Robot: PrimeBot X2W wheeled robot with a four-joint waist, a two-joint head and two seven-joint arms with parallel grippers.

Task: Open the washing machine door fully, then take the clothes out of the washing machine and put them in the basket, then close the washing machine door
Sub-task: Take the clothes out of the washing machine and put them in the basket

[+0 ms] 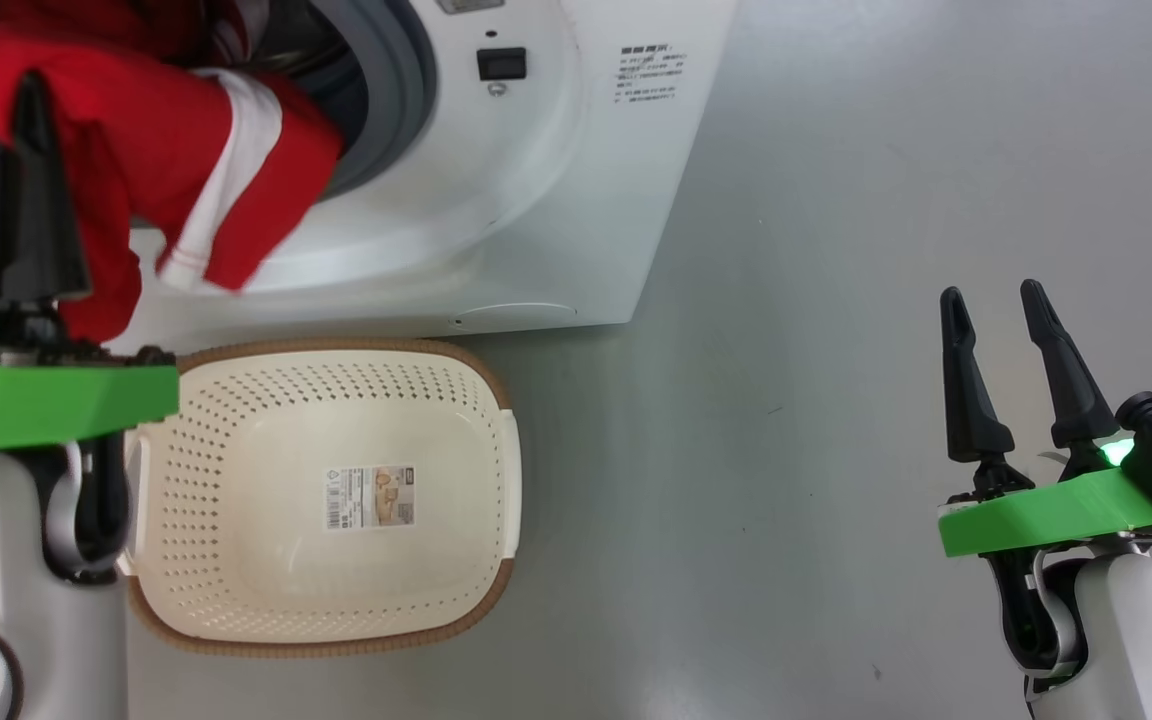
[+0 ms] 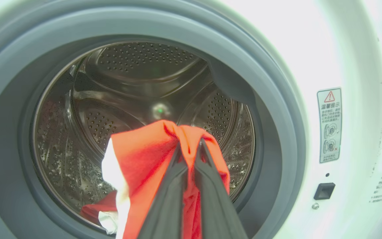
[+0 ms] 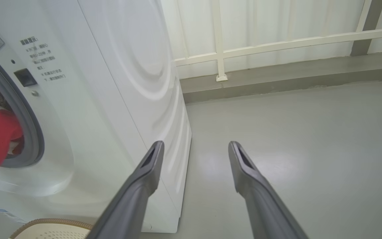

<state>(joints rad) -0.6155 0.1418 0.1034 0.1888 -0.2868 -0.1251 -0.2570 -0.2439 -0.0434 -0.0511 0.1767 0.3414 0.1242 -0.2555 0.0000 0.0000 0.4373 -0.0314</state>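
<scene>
Red clothes [image 1: 166,150] lengthwise out of washing machine [image 1: 556,200], toward basket [image 1: 236,560]

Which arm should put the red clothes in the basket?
Left: the left end effector is shut on the clothes, close by the basket; the right end effector is open and empty, farther off.

A bare laundry corner, more test room than home. A white front-loading washing machine [image 1: 556,200] fills the head view's upper left, on a smooth grey floor [image 1: 836,250], with a cream basket [image 1: 216,450] below it. A pale panelled wall [image 3: 277,16] spans the top of the right wrist view.
</scene>
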